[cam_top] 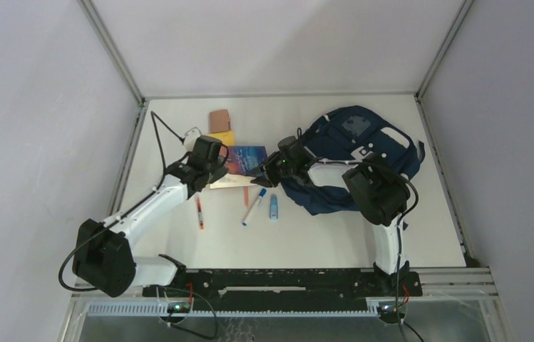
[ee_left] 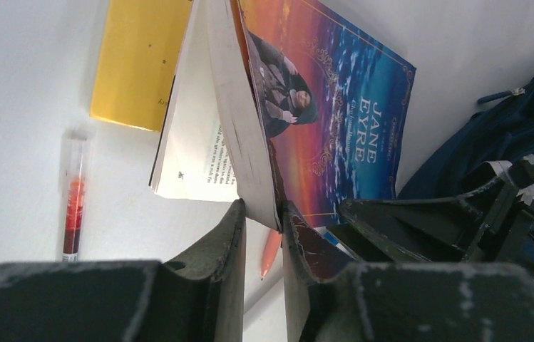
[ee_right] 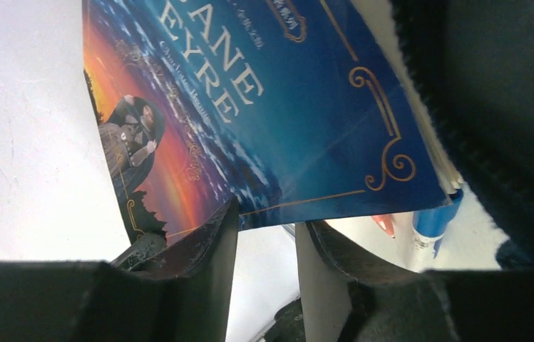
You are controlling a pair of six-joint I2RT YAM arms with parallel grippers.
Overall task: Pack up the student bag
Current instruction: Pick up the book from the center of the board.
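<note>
A "Jane Eyre" paperback (cam_top: 246, 158) with a blue and orange cover is lifted at a tilt in mid-table, left of the navy student bag (cam_top: 353, 153). My left gripper (ee_left: 264, 214) is shut on the lower corner of the book (ee_left: 335, 107), pinching its page block. My right gripper (ee_right: 267, 217) sits at the cover's lower edge. Its jaws stand apart and bare table shows between them. The book (ee_right: 271, 114) fills that view, with the bag's dark fabric (ee_right: 506, 107) to the right. In the top view the two grippers (cam_top: 217, 174) (cam_top: 260, 174) face each other across the book.
Under and in front of the book lie an orange pen (cam_top: 246, 194), a blue-and-white marker (cam_top: 253, 206), a small blue item (cam_top: 274, 206) and a red pen (cam_top: 199, 212). A yellow notepad (cam_top: 224, 137) and a brown item (cam_top: 219, 120) lie behind.
</note>
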